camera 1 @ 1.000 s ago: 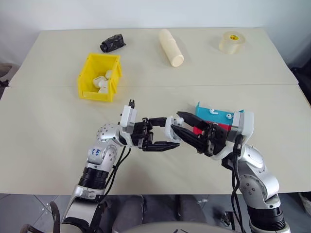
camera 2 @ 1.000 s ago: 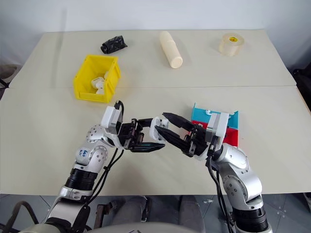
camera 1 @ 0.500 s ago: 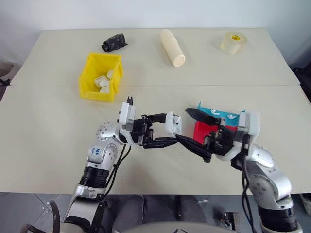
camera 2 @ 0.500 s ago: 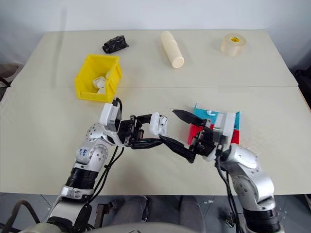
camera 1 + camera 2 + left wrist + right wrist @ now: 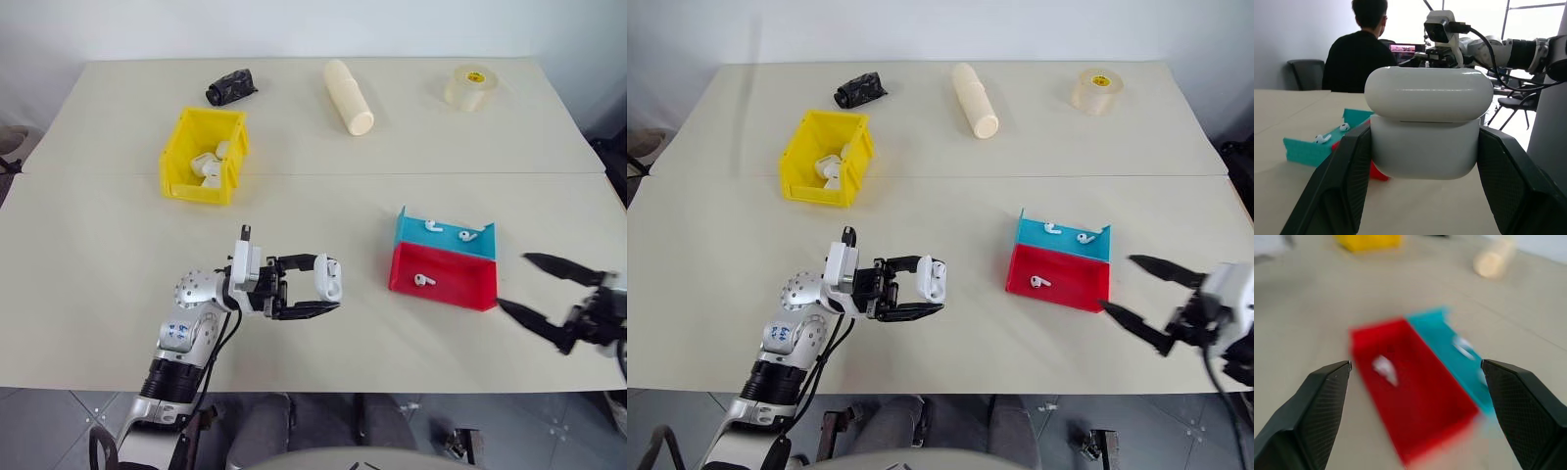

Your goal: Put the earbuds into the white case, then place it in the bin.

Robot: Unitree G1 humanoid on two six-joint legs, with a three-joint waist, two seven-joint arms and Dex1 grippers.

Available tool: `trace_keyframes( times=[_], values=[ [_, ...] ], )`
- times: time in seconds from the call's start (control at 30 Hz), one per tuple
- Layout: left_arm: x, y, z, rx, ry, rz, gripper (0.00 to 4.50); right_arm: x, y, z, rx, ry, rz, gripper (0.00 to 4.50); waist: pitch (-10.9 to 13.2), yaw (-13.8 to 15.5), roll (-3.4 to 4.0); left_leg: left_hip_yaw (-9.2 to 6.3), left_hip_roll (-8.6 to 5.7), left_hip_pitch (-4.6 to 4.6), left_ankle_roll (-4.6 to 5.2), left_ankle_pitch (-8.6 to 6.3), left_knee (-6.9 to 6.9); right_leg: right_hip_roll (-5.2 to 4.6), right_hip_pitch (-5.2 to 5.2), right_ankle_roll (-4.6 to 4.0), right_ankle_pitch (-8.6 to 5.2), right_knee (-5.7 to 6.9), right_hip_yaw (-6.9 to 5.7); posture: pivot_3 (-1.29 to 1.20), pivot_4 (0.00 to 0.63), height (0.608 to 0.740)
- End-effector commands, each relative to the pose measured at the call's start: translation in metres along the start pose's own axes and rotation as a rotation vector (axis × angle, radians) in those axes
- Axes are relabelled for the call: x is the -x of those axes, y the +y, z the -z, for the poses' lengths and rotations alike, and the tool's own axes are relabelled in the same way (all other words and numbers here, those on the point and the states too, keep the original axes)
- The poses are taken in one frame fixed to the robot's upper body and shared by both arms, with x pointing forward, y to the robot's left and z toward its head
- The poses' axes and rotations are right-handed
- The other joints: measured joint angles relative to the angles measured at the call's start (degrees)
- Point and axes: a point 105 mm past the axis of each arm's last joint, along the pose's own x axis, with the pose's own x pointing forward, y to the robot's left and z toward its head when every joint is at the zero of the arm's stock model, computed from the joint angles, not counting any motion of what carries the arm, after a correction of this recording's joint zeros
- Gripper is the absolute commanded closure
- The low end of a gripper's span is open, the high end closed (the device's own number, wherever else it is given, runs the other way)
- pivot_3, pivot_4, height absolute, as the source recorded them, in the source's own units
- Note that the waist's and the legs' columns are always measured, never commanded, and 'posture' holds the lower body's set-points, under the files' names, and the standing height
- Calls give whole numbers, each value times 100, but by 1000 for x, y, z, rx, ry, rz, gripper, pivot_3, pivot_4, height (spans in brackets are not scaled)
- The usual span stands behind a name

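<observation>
The white case [image 5: 1426, 122] is sitting pinched between the two black fingers [image 5: 1337, 191] of the left gripper [image 5: 315, 288], lid open, held clear above the table [image 5: 313, 147]. The left wrist view is showing the hinge between lid and body, which the head views are not resolving; it is also showing a seated person in a dark top [image 5: 1359, 54] beyond the table, and the right arm [image 5: 1488, 46] reaching across.

The left arm is lying low and bent over the near part of the table, its gripper pointing toward the robot's right. The right gripper [image 5: 1144, 301] is standing at the robot's far right, fingers spread wide and holding nothing, pointing back toward the trays.

Three earbuds are lying loose, to the right of the left gripper and just ahead of the right one: one [image 5: 423, 280] in the red tray [image 5: 441, 284], two [image 5: 432, 227] [image 5: 467, 235] in the blue tray [image 5: 446, 238] touching the red tray's far side. In the right wrist view the red tray is lying between the spread fingertips [image 5: 1308, 401], blurred.

The bin [image 5: 203, 155] is standing well beyond the left gripper, to its left, with small white items [image 5: 207, 165] inside. Farther off are lying a crumpled black object [image 5: 230, 85], a cream cylinder [image 5: 348, 95] and a roll of clear tape [image 5: 473, 86].
</observation>
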Motion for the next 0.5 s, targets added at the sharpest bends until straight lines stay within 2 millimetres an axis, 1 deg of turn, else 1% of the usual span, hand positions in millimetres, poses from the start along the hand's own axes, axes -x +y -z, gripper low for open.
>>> trace_keyframes(
  times=[0.03, 0.07, 0.13, 0.3, 0.33, 0.4, 0.43, 0.5],
  values=[
    [-5, -1, -11, -73, -20, -1, 1700, 8, -9, 2, 75, 45, -5, 60, 0, -16, 1, 0, 1, 0, -1, 0, 0, 3, 0, 0, 0, 0, 0, 0, 150, 740],
    [-6, -1, -11, -76, -20, -3, 1700, 7, -10, 3, 80, 62, -18, 60, -1, -22, 3, 2, 1, 1, -1, 1, 0, 3, -1, 0, 0, 0, 0, 0, 150, 740],
    [-7, -2, -10, -82, -20, -6, 1700, -3, -14, -1, 115, 84, -44, 60, -2, -38, 6, 8, 3, 4, -1, 0, 0, 2, -1, 0, 0, 0, 2, 0, 150, 740],
    [-7, -1, -10, -88, -22, -9, 1700, -38, -27, -12, 126, 234, -83, 60, -2, -25, 9, 9, 15, 0, -2, 1, 2, -2, -8, 0, 0, 4, 5, 0, 150, 740],
    [-8, -1, -10, -89, -24, -11, 1700, -44, -28, -15, 131, 257, -98, 60, -2, -14, 9, 7, 16, -1, -3, 1, 2, -3, -9, 0, 0, 3, 4, 0, 150, 740],
    [-10, 0, -10, -89, -33, -10, 1700, -58, -29, -27, 152, 278, -145, 60, -1, -8, 9, 4, 15, -7, -3, 1, 3, -4, -10, 0, 0, 0, 1, 0, 150, 740],
    [-12, 0, -10, -88, -37, -9, 1700, -62, -31, -29, 167, 314, -155, 60, -1, 5, 10, 4, 13, -8, -3, 1, 5, -7, -10, 0, 0, -1, 1, 0, 150, 740],
    [-16, -1, -10, -86, -47, -3, 1700, -70, -42, -25, 204, 420, -132, 60, -1, 19, 10, -1, 9, -12, -2, 1, 6, -11, -10, 0, 0, -3, -2, 0, 150, 740]
  ],
)
